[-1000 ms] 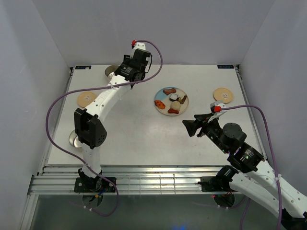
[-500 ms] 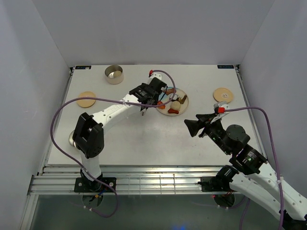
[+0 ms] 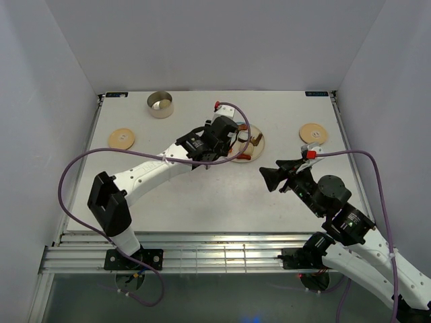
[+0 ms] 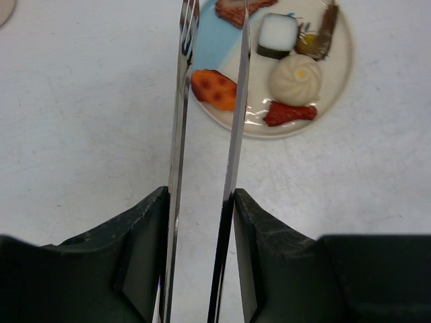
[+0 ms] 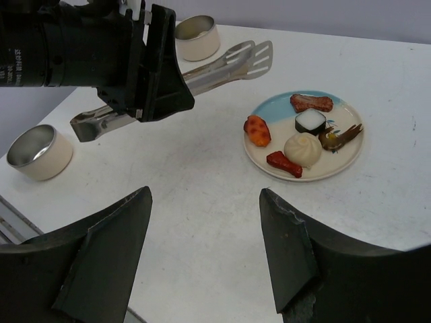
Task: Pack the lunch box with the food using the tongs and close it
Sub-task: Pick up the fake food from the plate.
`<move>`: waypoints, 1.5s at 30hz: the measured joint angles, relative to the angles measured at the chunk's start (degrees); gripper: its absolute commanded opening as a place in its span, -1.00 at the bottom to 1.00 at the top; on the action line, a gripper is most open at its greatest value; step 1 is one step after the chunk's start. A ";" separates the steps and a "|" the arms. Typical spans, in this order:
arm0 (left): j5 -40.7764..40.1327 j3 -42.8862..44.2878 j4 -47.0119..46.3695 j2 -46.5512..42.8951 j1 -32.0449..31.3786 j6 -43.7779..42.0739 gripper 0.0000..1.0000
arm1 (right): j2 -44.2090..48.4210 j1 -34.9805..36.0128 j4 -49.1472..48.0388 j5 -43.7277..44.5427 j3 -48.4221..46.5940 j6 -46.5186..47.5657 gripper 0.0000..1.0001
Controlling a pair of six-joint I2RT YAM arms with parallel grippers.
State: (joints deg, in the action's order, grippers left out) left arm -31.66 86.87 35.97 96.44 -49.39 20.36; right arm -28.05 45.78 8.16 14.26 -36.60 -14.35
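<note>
The first step is judged to be in hand: picking food up with the tongs. A pale tan piece is seen in the far tin, and both lids are off.

The tongs are grasped across both arms by the left jaws, with the arms pressed fairly close together. The tips are held above the blue side of the plate, and in the left wrist view the orange-red piece lies between them. No food is touched yet, as far as can be told. The right jaws are spread wide, hold nothing and hang over the worktop near the plate.

One tin stands at the far edge of the worktop and the other near the left edge. The lids lie flat, well apart, one on either side.

Next, the tips would probably need to be lowered around one piece and squeezed gently, then carried to a tin.

The tongs are thin polished steel with flat slotted ends and are likely springy. The tins are short, round and shiny, and the lids are pale wooden discs. The plate is glazed cream and light blue. The bun is smooth, domed and likely to roll. The roll is white with a dark band around it. The red piece is flat and irregular.
</note>
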 measured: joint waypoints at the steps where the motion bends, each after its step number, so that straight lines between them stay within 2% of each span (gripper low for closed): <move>1: 0.57 -0.02 -0.07 -0.13 -0.70 -0.02 0.02 | 0.09 -0.02 0.02 0.13 0.00 0.00 0.42; 11: 3.43 2.40 4.20 0.33 -3.54 -0.39 0.03 | 1.49 0.00 0.07 1.31 0.07 0.00 0.42; 24: 5.79 3.13 4.39 4.79 -7.43 -1.03 0.03 | 3.43 -0.02 0.07 2.32 0.70 0.00 0.41; 45: 4.59 6.60 1.38 15.15 -7.80 -3.19 0.09 | 5.29 -0.02 0.35 3.56 0.96 0.04 0.41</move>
State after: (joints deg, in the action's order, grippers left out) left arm -27.07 93.47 37.34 111.59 -57.19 17.17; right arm -22.76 45.76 8.51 17.82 -35.64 -14.31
